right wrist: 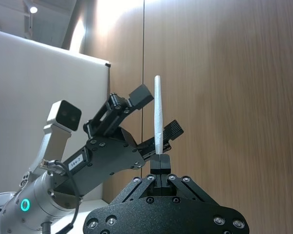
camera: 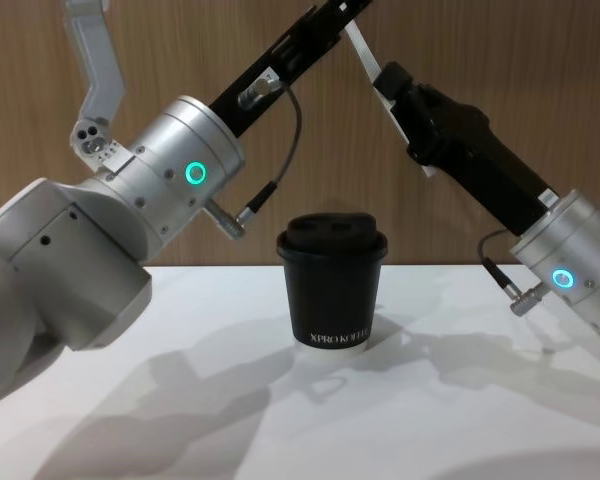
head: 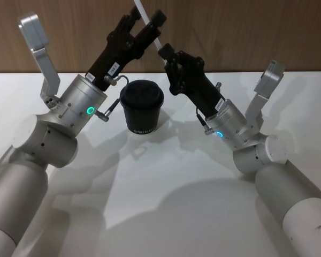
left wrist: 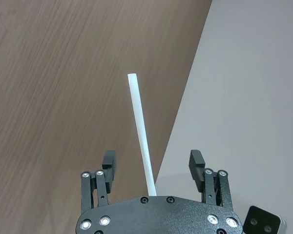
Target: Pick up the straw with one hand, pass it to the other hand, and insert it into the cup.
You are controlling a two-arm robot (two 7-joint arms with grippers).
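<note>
the right gripper (right wrist: pixel 160 163), blue-ringed, has its jaws closed on the lower end of the straw (right wrist: pixel 157 112), which slants up and out from them. the left gripper (left wrist: pixel 153 161), green-ringed, has its jaws open, one on either side of the straw's shaft, with a gap on each side in the left wrist view. both grippers meet in the air above the cup (camera: pixel 332 285), which stands upright and lidded on the white bench (head: pixel 166 193) between the two arms.

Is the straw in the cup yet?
No. The right gripper pinches the straw higher than the cup; the open left gripper flanks it.
</note>
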